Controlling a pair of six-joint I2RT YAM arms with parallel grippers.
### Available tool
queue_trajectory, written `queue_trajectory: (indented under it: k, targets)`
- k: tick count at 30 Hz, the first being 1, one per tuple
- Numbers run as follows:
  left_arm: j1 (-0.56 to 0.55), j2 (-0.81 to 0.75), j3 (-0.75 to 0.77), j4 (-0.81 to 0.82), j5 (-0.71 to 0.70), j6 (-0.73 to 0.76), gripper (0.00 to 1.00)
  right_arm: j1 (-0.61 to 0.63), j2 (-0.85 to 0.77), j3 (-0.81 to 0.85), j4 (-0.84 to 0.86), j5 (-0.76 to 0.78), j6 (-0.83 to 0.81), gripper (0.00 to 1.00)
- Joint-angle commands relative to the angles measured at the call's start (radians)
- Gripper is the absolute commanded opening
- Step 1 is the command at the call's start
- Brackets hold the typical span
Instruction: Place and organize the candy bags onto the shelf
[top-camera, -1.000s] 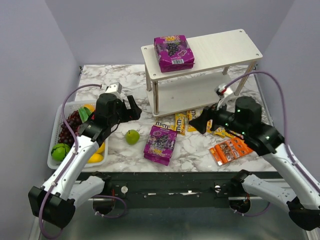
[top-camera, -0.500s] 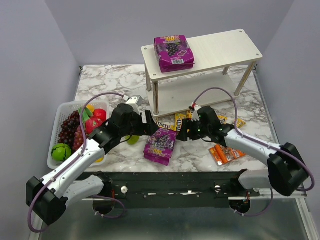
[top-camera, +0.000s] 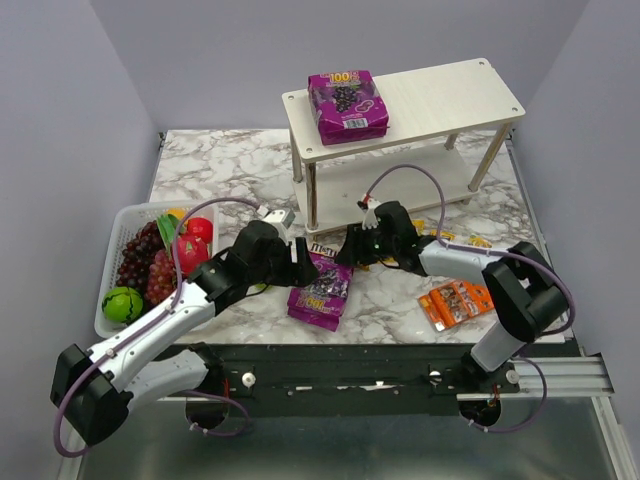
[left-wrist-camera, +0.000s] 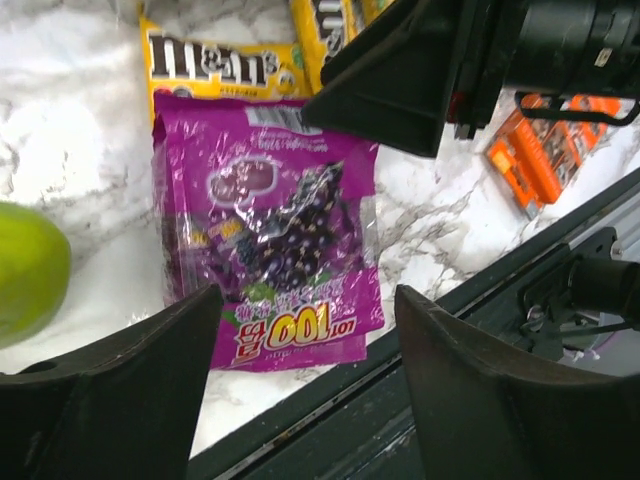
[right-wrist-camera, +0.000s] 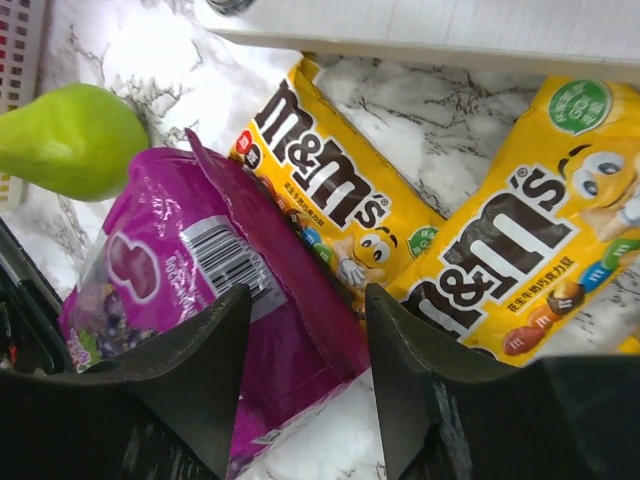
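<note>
One purple candy bag (top-camera: 347, 105) lies on the top tier of the white shelf (top-camera: 450, 95). A second purple bag (top-camera: 322, 290) lies flat on the marble table. My left gripper (top-camera: 300, 268) is at its left side, open, with the spread fingers (left-wrist-camera: 130, 390) still above the bag. My right gripper (top-camera: 350, 252) is at the bag's far corner, open, its jaws astride the raised sealed edge (right-wrist-camera: 290, 280). Yellow packets (right-wrist-camera: 330, 190) (right-wrist-camera: 520, 250) lie just behind. The orange pack (top-camera: 458, 300) lies to the right.
A white fruit basket (top-camera: 108, 285) with grapes and other fruit stands at the left. A green pear (right-wrist-camera: 75, 140) lies beside the purple bag. More yellow packets (top-camera: 450, 235) lie in front of the shelf's lower tier (right-wrist-camera: 450, 30). The table's front edge (left-wrist-camera: 420, 400) is close below.
Both arms have swung inward and down toward the purple bag on the table, one from each side. Both sets of jaws stand narrower than before.
</note>
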Motion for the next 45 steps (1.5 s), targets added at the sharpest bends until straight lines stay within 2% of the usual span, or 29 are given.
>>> queue_trajectory:
  k: [1,6,14,18,22,24,29,37,40,45]
  targets:
    - [-0.018,-0.06,-0.075,-0.029,0.001,-0.074,0.72,0.006,0.012,-0.026,0.072,-0.054,0.038,0.53]
    - [-0.022,-0.158,-0.158,-0.066,0.009,-0.111,0.67,0.006,-0.096,-0.143,0.036,-0.021,0.124,0.5]
    - [-0.036,-0.238,-0.205,-0.121,-0.023,-0.181,0.67,0.028,-0.355,-0.316,-0.07,-0.07,0.211,0.48]
    - [-0.05,-0.237,-0.242,-0.08,-0.017,-0.298,0.68,0.034,-0.499,-0.374,-0.144,-0.093,0.217,0.48]
    - [-0.1,-0.219,-0.302,-0.031,-0.08,-0.408,0.68,0.032,-0.6,-0.371,-0.216,-0.002,0.158,0.51]
    - [-0.114,-0.202,-0.308,-0.029,-0.098,-0.433,0.7,0.032,-0.596,-0.324,-0.27,0.037,0.151,0.58]
    - [-0.13,-0.151,-0.298,0.008,-0.205,-0.468,0.73,0.032,-0.5,-0.224,-0.293,0.027,0.108,0.78]
    - [-0.134,-0.091,-0.328,0.149,-0.239,-0.445,0.74,0.032,-0.228,-0.017,-0.265,-0.105,-0.028,0.77]
    - [-0.134,-0.081,-0.356,0.201,-0.239,-0.451,0.73,0.031,-0.104,0.015,-0.262,-0.188,-0.085,0.78]
    - [-0.134,-0.059,-0.365,0.209,-0.238,-0.445,0.71,0.032,-0.033,0.014,-0.242,-0.324,-0.12,0.82]
